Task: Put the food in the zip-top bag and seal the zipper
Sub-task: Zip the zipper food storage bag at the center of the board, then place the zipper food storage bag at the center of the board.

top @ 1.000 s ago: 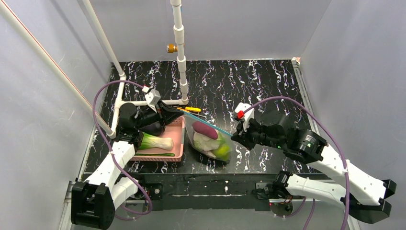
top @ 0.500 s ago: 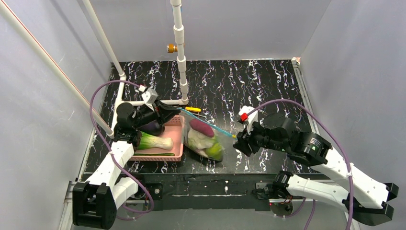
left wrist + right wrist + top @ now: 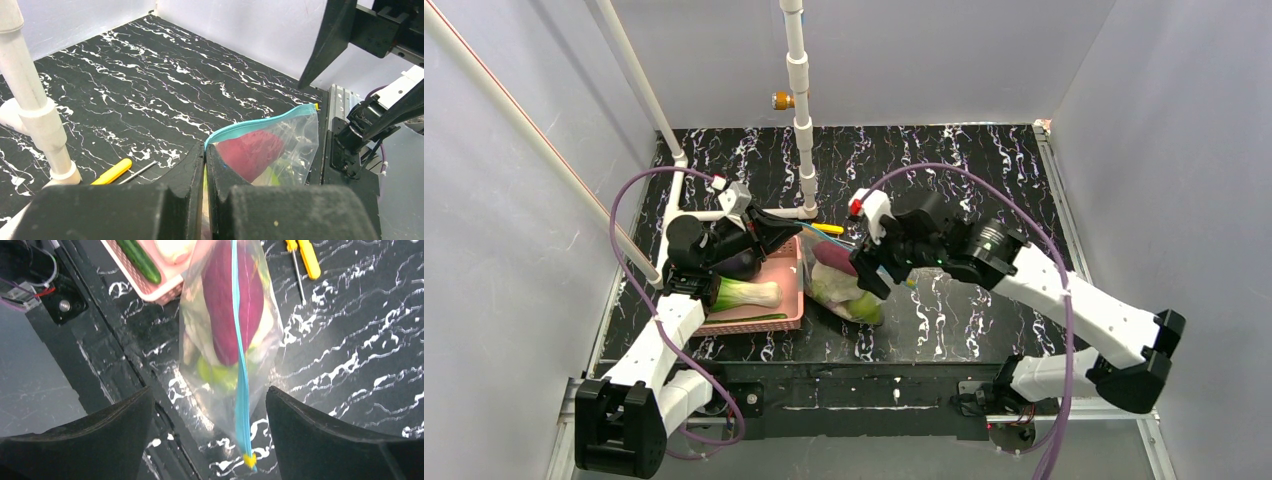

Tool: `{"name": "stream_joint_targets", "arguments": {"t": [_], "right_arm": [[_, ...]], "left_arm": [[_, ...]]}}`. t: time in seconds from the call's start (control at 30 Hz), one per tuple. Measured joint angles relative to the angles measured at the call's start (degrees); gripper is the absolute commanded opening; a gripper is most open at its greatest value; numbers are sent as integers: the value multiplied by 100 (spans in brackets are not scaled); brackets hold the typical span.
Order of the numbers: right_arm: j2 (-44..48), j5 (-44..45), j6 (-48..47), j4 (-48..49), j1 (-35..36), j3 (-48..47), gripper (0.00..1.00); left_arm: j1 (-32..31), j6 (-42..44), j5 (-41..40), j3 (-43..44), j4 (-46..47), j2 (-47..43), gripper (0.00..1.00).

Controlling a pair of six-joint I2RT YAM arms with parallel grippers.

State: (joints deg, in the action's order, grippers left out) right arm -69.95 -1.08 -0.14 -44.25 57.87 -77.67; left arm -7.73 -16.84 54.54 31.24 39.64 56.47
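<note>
The clear zip-top bag (image 3: 842,288) hangs beside the pink basket, with a dark red-purple piece (image 3: 231,305), a green pear (image 3: 220,376) and a pale leafy piece of food inside. Its teal zipper (image 3: 239,355) runs along the top edge and ends in a yellow tip (image 3: 248,459). My left gripper (image 3: 792,231) is shut on the zipper's corner (image 3: 206,148). My right gripper (image 3: 874,266) hovers open just above the bag. Its fingers (image 3: 105,432) straddle the zipper's free end without touching it. A white-and-green leafy head (image 3: 746,293) lies in the basket.
The pink basket (image 3: 792,300) also holds a long green piece (image 3: 762,319). Yellow-handled screwdrivers (image 3: 828,229) lie on the black marbled table behind the bag. A white pipe frame (image 3: 803,120) stands at the back left. The table's front rail (image 3: 65,305) is close below the bag.
My right gripper has opened, released the zipper's end and swung left to stand over the bag. The bag has sagged leftward toward the basket. The left gripper kept its hold.
</note>
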Motion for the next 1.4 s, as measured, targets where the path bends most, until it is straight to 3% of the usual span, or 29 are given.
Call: {"name": "stream_joint_targets", "arguments": {"t": [0.2,0.57,0.67,0.8,0.83,0.87,1.0,1.03,1.23,1.4], "right_arm": [[-772,-133,-101,232,0,-542,61],[-960,-142,-57,737,-4,-293,41],[-960,-92,-44,863,-7,-210,28],[-957,-15,46,1012,-15,-125,1],[-957,24,79,1043,-20,-96,1],[-955,68,122,1086,-20,-61,1],[-903,313,291,1178,-52,101,1],[-883,361,323,1191,-72,138,1],[-629,433,566,1172,-424,332,1],[-487,391,855,1032,-1333,439,1]], "left_arm": [[-35,-20,4,0,20,0,0],[-66,-127,48,0,107,0,0],[-70,-160,61,0,133,0,0],[-76,-188,101,0,195,-7,1],[-76,-190,98,0,199,-11,14],[-79,-190,94,0,192,-15,34],[-81,-122,-98,0,26,-149,87],[-81,-101,-188,0,-31,-223,96],[-87,208,-894,-2,-415,-839,98],[-111,638,-1821,28,-1082,-1095,98]]}}
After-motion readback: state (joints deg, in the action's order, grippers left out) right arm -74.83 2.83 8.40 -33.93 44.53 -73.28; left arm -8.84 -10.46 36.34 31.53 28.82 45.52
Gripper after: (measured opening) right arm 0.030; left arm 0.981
